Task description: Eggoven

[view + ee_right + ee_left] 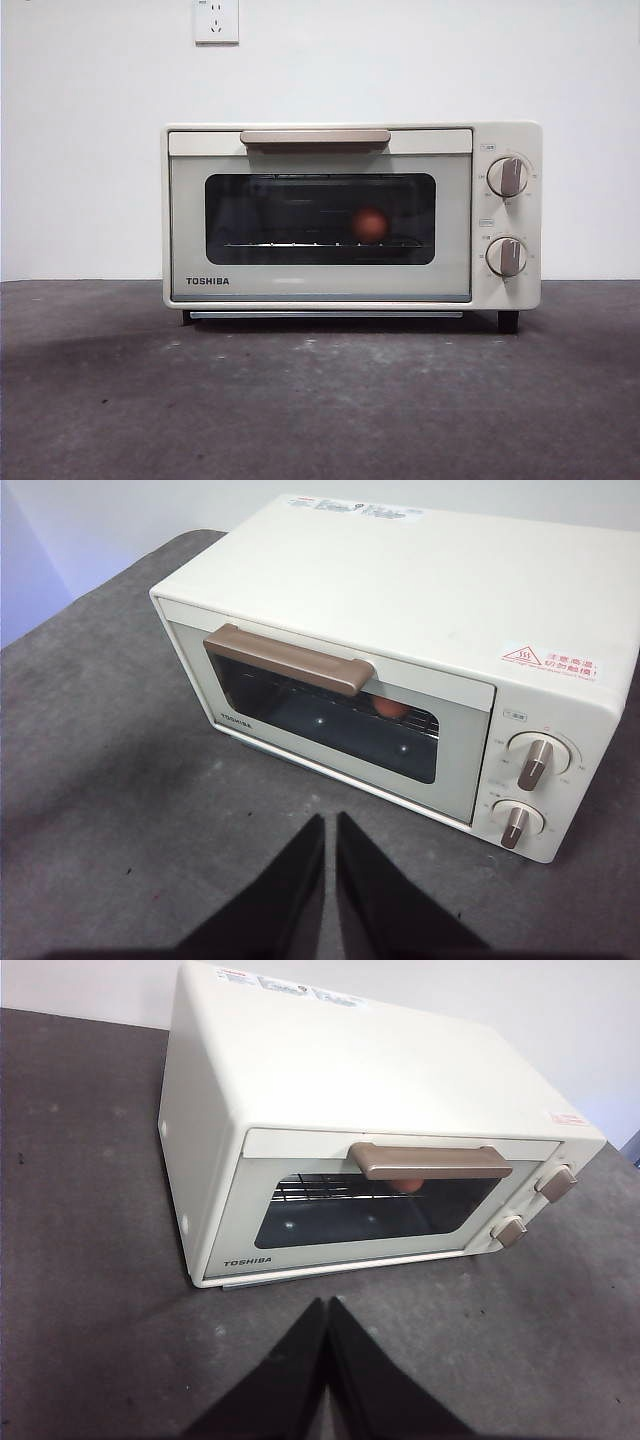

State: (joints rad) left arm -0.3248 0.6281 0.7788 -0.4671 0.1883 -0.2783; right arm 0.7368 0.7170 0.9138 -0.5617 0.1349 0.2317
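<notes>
The cream TOSHIBA toaster oven (320,290) stands on the dark table with its door shut. The reddish-brown egg (371,225) sits on the wire rack inside, right of middle, seen through the dark glass. In the left wrist view the oven (300,1080) shows with the egg (408,1184) partly hidden under the tan handle (430,1160). In the right wrist view the oven (400,590) shows with the egg (390,709) just below its handle. My left gripper (327,1305) and right gripper (329,820) are shut and empty, held back above the table in front of the oven.
Two knobs (507,177) (506,257) are on the oven's right panel. A wall socket (216,20) is on the white wall behind. The grey table (320,400) stretches in front of the oven.
</notes>
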